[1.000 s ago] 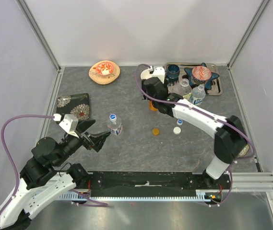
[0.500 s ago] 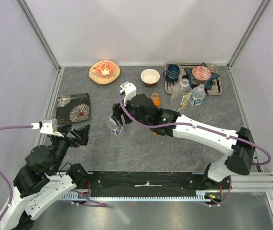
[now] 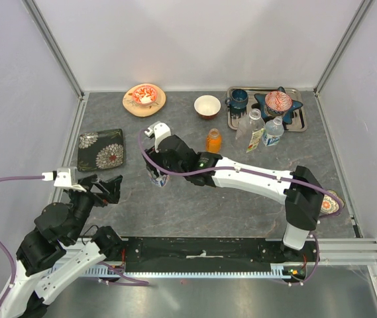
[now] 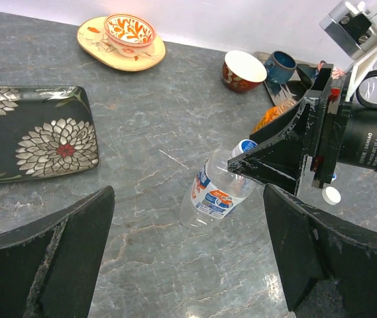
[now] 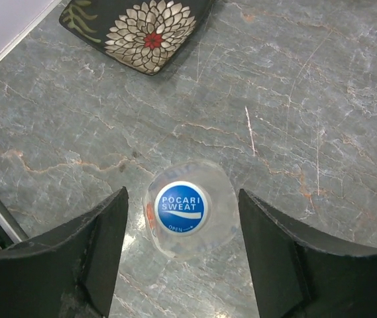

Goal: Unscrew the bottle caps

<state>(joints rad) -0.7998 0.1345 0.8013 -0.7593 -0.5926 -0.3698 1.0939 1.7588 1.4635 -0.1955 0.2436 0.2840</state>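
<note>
Right wrist: open hand [image 5: 181, 252] straddles capped bottle [image 5: 189, 217].

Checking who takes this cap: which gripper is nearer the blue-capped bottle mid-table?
Right. The right gripper hangs open directly above the bottle; the left gripper sits open, well back.

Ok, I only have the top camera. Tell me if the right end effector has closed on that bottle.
Observer: No. In the right wrist view the right end effector is open, with a finger on each side of the bottle.
Operator: Check the cap.
Observer: The blue cap is still on.
Operator: Report anything my view hides.
Observer: The left wrist view shows a loose white cap lying on the table.
</note>
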